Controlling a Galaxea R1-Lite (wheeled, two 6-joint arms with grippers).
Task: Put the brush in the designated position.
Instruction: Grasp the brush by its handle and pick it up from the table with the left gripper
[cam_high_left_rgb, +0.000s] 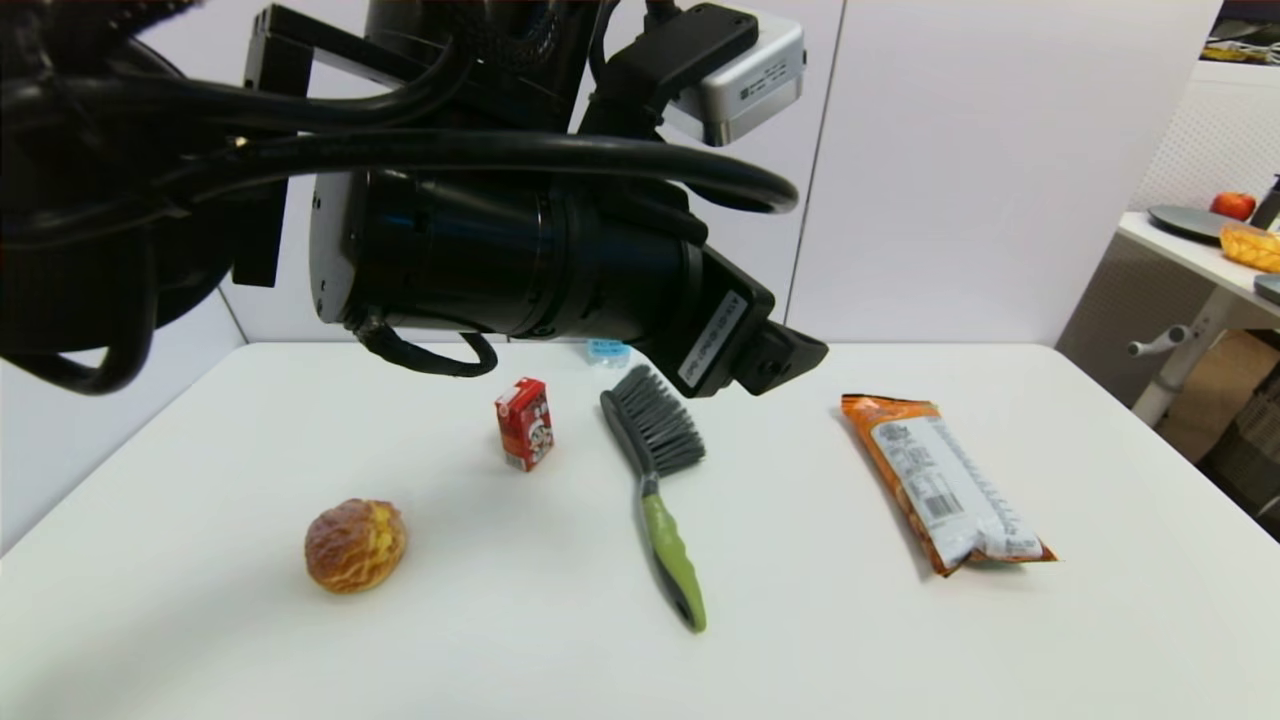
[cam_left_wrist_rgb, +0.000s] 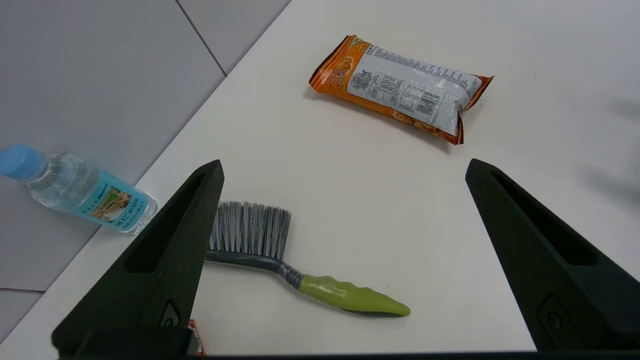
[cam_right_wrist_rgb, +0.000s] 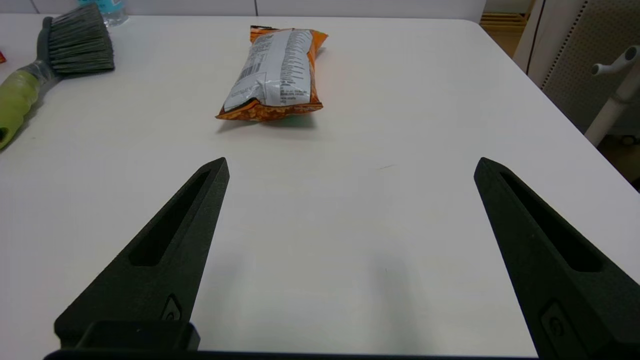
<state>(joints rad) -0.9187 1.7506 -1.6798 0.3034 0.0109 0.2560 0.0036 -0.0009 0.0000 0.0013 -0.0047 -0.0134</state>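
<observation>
both fingers sets spread wide, empty, over white table (cam_high_left_rgb: 1100, 600) w/ brush (cam_high_left_rgb: 655, 470) lying flat.

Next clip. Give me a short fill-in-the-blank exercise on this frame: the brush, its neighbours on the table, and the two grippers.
1. The brush lies flat on the white table, held by ____ gripper.
2. The brush's handle is ____ in colour.
3. In the head view, the brush lies between the red carton and the orange ____.
4. The left gripper and the right gripper both have their fingers ____.

Missing words: neither; green; snack packet; open
</observation>
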